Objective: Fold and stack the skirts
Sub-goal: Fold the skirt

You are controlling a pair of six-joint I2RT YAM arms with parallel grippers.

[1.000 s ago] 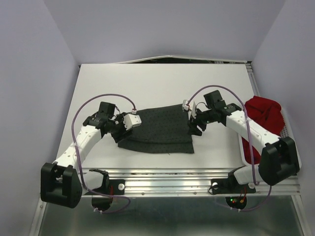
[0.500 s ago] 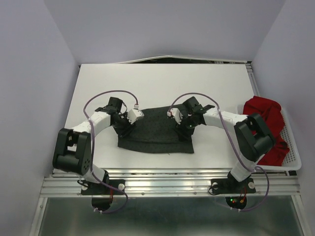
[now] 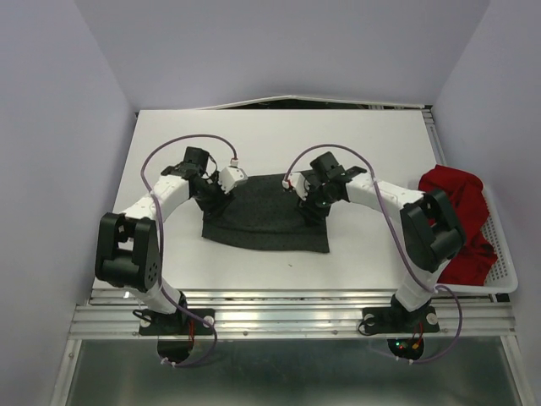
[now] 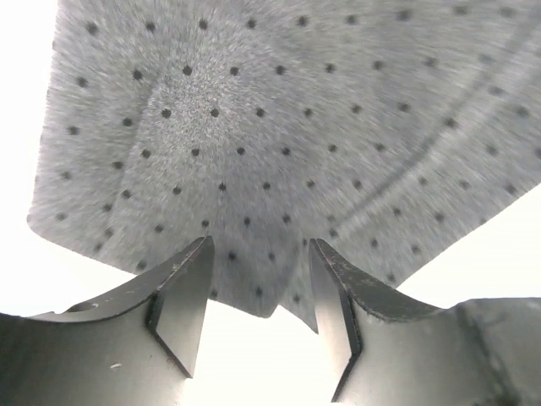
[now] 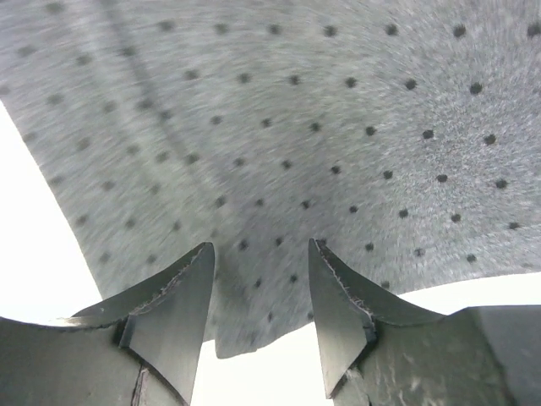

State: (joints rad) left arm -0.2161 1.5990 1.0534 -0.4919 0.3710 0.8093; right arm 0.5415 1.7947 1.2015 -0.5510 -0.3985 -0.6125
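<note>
Near the table's middle, a little toward its near edge: grey dotted skirt, lying flat, apparently already folded once. At its two near corners: left gripper and right gripper, each with jaws half-narrowed about the hem; you cannot tell whether either truly pinches. Change within the last second: both arms came in from the skirt's sides, likely setting up another fold. Red skirt: heaped unfolded in the white basket at the right edge. Table white; walls pale lilac.

White table, pale lilac walls, metal rail along near edge
</note>
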